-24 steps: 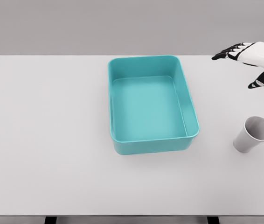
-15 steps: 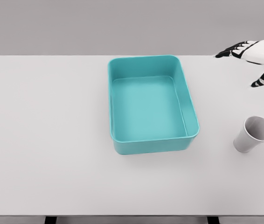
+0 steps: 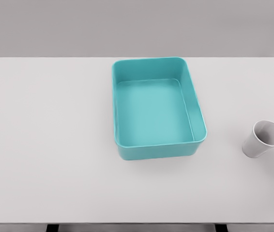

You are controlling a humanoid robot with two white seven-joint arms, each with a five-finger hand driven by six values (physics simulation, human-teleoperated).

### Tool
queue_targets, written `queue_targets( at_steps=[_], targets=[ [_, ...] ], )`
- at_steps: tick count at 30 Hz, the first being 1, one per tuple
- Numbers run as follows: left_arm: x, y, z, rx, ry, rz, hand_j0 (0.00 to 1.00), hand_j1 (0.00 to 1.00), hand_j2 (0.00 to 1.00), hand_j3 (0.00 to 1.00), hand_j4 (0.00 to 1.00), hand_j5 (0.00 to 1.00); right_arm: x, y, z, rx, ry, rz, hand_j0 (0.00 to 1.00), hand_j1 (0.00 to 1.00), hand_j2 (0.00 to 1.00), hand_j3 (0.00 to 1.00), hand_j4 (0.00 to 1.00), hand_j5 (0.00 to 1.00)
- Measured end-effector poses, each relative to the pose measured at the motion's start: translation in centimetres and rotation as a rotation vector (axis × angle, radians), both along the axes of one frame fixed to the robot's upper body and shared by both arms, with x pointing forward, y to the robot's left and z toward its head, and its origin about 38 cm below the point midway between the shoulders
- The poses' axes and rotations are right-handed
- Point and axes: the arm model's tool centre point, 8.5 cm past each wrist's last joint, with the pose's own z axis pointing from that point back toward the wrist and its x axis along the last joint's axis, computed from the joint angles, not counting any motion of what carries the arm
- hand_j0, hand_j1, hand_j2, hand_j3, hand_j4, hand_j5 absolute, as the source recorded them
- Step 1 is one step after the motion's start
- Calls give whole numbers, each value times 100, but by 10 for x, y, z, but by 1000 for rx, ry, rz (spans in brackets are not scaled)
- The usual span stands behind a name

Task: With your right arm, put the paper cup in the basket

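While the head view is showing the white table (image 3: 50, 145) from above, a teal basket (image 3: 119, 111) is sitting near its middle, open side up and holding nothing. The white paper cup (image 3: 263, 139) is standing on the table well apart from the basket, toward the right edge, with its mouth tilting up and to the right. A tiny dark speck is showing at the right edge near the table's far corner; I cannot tell what it is, so neither hand's finger state is showing
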Motion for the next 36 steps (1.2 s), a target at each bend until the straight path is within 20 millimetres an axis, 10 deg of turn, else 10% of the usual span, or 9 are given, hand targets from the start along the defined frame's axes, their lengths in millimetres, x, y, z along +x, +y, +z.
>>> queue_targets(
  at_steps=[11, 36],
  targets=[
    [0, 0, 0, 0, 0, 0, 100, 100, 100, 100, 100, 100, -56, -55, -45, -30, 171, -118, 100, 100, 100, 100, 100, 100],
    [0, 0, 0, 0, 0, 0, 100, 100, 100, 100, 100, 100, -83, 3, -67, -129, 326, 137, 100, 100, 100, 100, 100, 100]
  ],
)
